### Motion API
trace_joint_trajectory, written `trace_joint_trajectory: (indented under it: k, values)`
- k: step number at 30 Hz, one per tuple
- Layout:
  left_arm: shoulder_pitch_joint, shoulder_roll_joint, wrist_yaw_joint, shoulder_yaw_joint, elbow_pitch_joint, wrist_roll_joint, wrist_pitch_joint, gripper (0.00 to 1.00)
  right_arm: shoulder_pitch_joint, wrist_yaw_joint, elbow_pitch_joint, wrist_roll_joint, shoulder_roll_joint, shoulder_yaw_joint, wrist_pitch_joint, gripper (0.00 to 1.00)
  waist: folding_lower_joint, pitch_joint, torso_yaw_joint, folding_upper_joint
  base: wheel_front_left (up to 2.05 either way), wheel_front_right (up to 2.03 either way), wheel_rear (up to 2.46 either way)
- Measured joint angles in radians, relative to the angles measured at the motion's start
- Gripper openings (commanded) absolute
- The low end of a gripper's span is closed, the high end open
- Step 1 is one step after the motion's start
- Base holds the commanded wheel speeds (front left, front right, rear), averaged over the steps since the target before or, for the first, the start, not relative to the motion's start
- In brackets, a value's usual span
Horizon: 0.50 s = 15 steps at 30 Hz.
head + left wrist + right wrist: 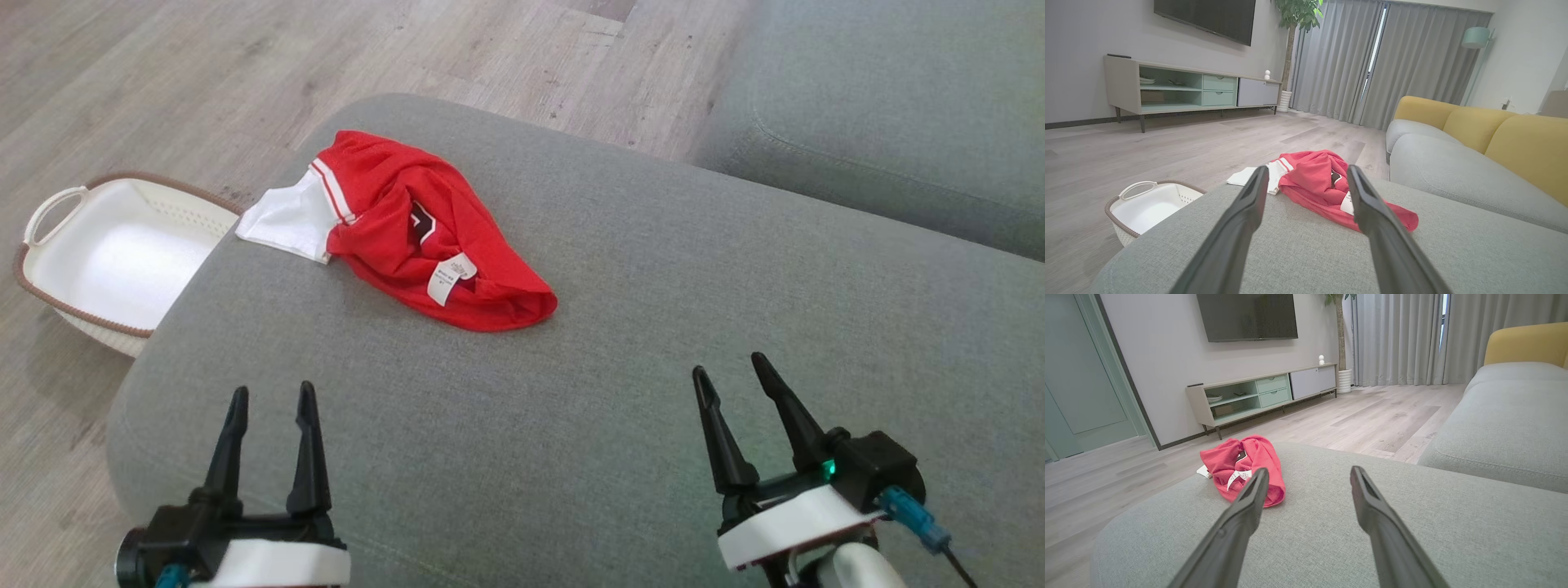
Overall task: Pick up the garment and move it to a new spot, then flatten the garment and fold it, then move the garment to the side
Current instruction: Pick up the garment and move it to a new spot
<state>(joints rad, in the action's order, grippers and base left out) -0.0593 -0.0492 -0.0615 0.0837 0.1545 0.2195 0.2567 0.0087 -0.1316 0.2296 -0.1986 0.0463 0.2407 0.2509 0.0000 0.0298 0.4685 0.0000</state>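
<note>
A crumpled red garment (424, 233) with a white sleeve part and a white care label lies on the grey sofa cushion (620, 343), toward its far left corner. It also appears ahead in the left wrist view as the garment (1316, 179) and to the left in the right wrist view as the garment (1241, 465). My left gripper (272, 396) hovers open near the cushion's front left, well short of the cloth. Over at the front right, my right gripper (731, 365) stands open too, with nothing between its fingers.
A white laundry basket (122, 253) with a brown rim sits on the wood floor left of the cushion. Another grey sofa seat (890, 106) lies at the far right. A TV cabinet (1184, 87) stands against the far wall.
</note>
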Motion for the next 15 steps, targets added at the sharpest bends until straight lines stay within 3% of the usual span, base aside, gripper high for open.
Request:
trace_joint_trajectory:
  k: [8, 15]
  values:
    - [0.034, 0.000, -0.017, -0.062, 0.005, -0.021, 0.000, 1.00, 0.000, 0.000, -0.030, 0.041, 0.000, -0.029, 0.000, 1.00, 0.0000, -0.041, -0.015, 0.0000, 0.00, 0.00, 0.00]
    - [0.259, -0.035, -0.046, -0.139, 0.122, -0.012, 0.000, 1.00, -0.057, 0.000, -0.065, 0.110, 0.001, -0.065, 0.000, 1.00, 0.0002, -0.142, -0.050, 0.0000, 0.00, 0.00, 0.00]
